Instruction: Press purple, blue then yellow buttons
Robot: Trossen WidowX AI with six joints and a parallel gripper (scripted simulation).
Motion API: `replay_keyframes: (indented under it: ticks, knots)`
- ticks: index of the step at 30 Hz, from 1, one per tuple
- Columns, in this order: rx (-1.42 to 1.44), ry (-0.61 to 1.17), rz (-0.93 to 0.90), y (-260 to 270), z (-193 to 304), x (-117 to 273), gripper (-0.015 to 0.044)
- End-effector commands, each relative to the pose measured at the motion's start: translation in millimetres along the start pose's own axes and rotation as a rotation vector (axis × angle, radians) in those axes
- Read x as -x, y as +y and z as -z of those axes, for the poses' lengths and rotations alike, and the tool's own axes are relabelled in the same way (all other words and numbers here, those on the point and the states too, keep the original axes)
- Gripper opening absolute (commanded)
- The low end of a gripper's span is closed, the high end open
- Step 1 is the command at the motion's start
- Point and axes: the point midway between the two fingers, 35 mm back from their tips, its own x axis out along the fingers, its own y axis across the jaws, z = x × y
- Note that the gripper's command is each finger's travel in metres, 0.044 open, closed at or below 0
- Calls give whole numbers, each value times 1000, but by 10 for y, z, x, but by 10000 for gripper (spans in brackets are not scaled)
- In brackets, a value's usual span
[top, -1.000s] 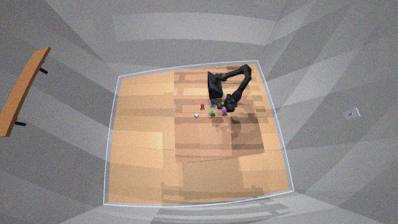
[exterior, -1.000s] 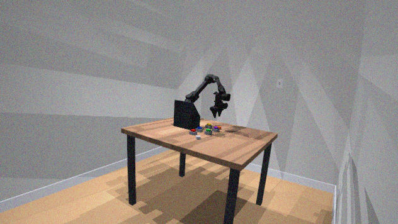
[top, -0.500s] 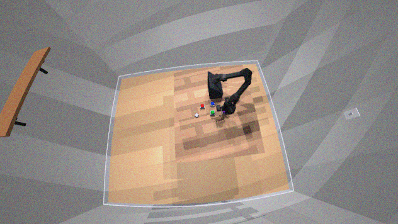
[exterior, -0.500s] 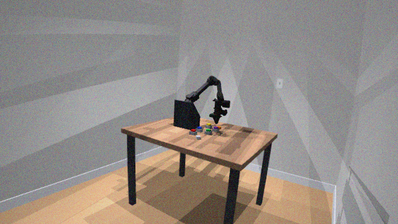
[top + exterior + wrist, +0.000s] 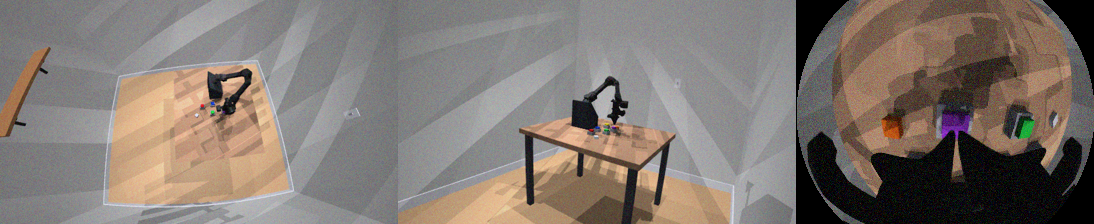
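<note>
My gripper (image 5: 614,123) (image 5: 955,134) is shut and empty, pointing down. Its tips are a little above the purple button (image 5: 223,112) (image 5: 613,128) (image 5: 956,120); in the wrist view they overlap the near edge of its cap. The blue button (image 5: 213,103) (image 5: 597,128) stands near the arm's base, in front of it. The yellow button (image 5: 606,124) stands behind the green one in the exterior view; the arm hides it in the top view. In the wrist view, neither the blue nor the yellow cap shows.
A green button (image 5: 212,112) (image 5: 606,130) (image 5: 1026,128) stands beside the purple one. A red button (image 5: 202,106) (image 5: 591,130) stands near the blue one. An orange block (image 5: 617,127) (image 5: 892,127) lies on the purple button's other side. A white block (image 5: 196,115) (image 5: 596,136) (image 5: 1054,119) lies beyond the green button.
</note>
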Motion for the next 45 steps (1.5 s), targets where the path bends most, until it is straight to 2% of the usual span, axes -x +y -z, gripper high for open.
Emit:
replay_keyframes:
  ticks: [1, 16, 36, 40, 45]
  knots:
    - [-9, 9, 3, -18, 23, -81, 20]
    - [-10, 9, 2, -15, 32, -312, 20]
    - [-10, 9, 2, -15, 32, -314, 20]
    - [-9, 8, 3, -15, 23, -1, 20]
    - [-9, 8, 4, -18, 23, 50, 20]
